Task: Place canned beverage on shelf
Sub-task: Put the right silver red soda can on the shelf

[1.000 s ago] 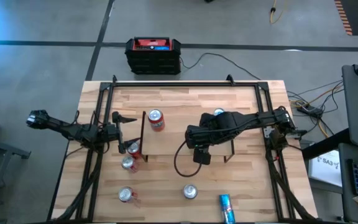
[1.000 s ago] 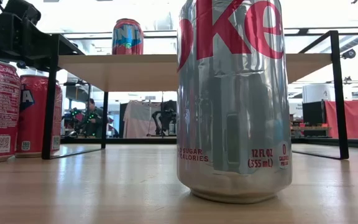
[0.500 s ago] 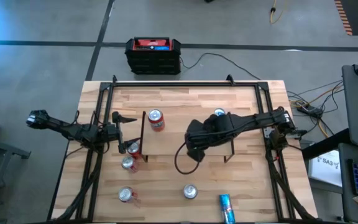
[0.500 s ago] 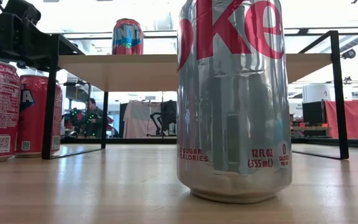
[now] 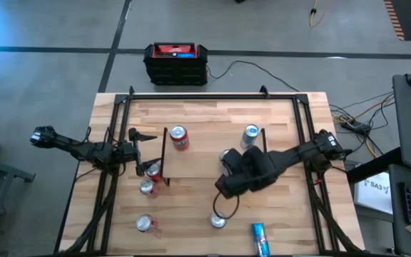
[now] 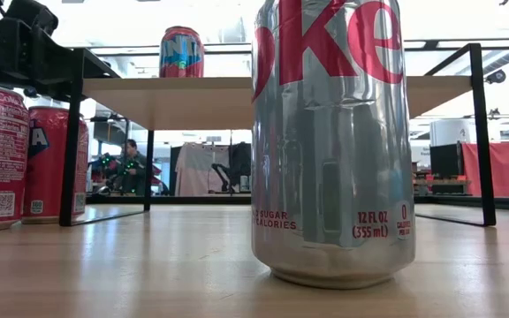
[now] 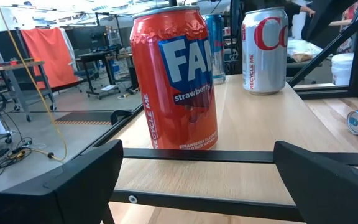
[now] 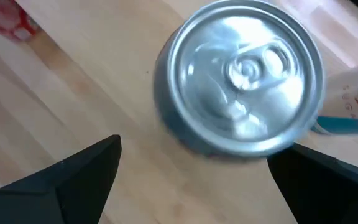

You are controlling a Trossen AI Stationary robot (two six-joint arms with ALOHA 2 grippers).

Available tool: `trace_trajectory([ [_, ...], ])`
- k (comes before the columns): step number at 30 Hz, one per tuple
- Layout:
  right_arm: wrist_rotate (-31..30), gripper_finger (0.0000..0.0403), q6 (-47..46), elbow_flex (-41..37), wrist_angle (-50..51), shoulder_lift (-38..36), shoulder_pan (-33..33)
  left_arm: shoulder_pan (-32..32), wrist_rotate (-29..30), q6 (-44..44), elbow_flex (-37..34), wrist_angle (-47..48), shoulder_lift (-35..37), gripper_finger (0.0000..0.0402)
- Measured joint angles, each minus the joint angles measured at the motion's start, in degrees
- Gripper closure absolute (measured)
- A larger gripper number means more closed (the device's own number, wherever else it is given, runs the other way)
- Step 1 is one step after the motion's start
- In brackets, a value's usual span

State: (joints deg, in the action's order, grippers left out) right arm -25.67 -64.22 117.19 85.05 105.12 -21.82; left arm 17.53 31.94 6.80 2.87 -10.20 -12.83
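Observation:
The shelf (image 5: 205, 163) stands mid-table with a red can (image 5: 179, 135) and a silver can (image 5: 250, 133) upright on its far edge. Another silver can (image 5: 218, 220) stands upright on the tabletop near the front edge; it fills the low view (image 6: 330, 141). My right gripper (image 5: 232, 165) hangs over a third silver can, on the shelf's near part, pointing steeply down, open, its fingers wide on either side of the can's top (image 8: 241, 78) and above it. My left gripper (image 5: 147, 151) waits open and level at the shelf's left end, facing the red can (image 7: 176, 78).
Three red cans (image 5: 152, 170) (image 5: 147, 187) (image 5: 144, 223) stand on the table's left part. A blue can (image 5: 260, 238) lies on its side at the front edge, right of the silver can. A black-and-red box (image 5: 176, 63) sits on the floor beyond the table.
My right gripper has swung from above the shelf toward the table's near edge and slightly down, rolling its wrist, and now hangs over a silver can on the shelf's near part. The silver can on the shelf's far edge, half hidden before, shows fully.

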Motion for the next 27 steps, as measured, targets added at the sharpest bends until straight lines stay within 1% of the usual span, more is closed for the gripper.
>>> trace_trajectory([
  [5,-5.69,0.0021,-8.68,-0.68,0.75,0.84,-2.83,-0.02,0.00,0.00,0.00,0.02,-0.01,0.0002],
  [12,-10.70,0.0021,-20.52,-1.38,1.67,4.68,-4.76,-0.02,-0.01,-0.01,0.00,0.04,0.01,0.0002],
  [15,-13.73,0.0021,-23.79,-1.50,1.86,6.64,-5.43,0.01,0.00,-0.02,0.00,0.11,0.01,0.0002],
  [22,-24.19,0.0021,-32.95,-1.55,3.67,9.66,-7.87,-0.02,0.00,-0.02,0.00,0.13,0.01,0.0002],
  [27,-28.43,0.0021,-38.67,-1.64,4.87,10.66,-8.71,-0.01,0.00,-0.01,0.00,0.13,0.01,0.0002],
])
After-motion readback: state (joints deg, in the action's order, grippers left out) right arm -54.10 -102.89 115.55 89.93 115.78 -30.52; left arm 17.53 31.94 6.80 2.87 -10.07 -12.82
